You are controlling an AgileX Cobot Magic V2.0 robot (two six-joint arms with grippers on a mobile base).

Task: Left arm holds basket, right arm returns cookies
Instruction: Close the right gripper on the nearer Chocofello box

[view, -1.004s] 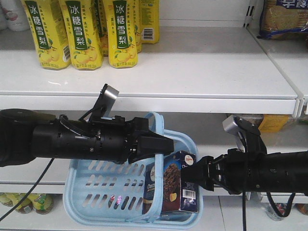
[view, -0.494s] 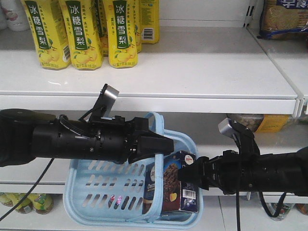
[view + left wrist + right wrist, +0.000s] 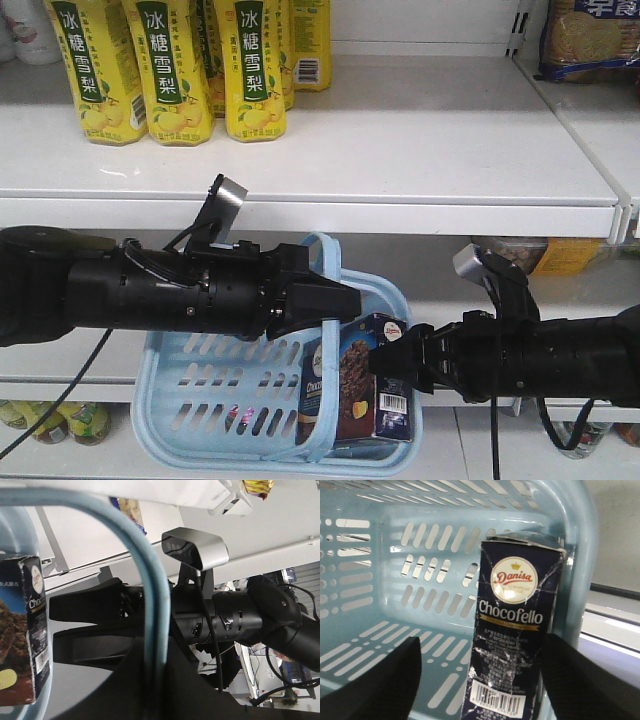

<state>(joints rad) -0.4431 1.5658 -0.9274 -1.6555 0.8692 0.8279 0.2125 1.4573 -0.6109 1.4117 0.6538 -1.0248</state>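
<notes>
Right fingers [image 3: 380, 680] stand wide astride the cookies [image 3: 512, 645], gripping nothing; the box is upright in a corner of the basket [image 3: 445, 510]. If pinched so near its top it may tip, or snag the handle [image 3: 152, 630] the left fingers [image 3: 330, 298] clamp

The exterior front-facing camera stands back at middle distance and looks down at the shelf [image 3: 400, 190]; the left arm [image 3: 150, 290] enters from the left edge, the right arm [image 3: 570, 360] from the right, and the basket [image 3: 200, 390] hangs between them. The left wrist camera sits close behind the basket's handle [image 3: 152, 610] and faces across to the right arm [image 3: 240, 620], with the cookies [image 3: 22, 630] at its left edge. The right wrist camera looks from very near between the fingers [image 3: 380, 680] of the right gripper [image 3: 480, 645] at the cookies [image 3: 510, 630] and the basket's inner wall [image 3: 395, 570]; all three views share cookies and basket.
</notes>
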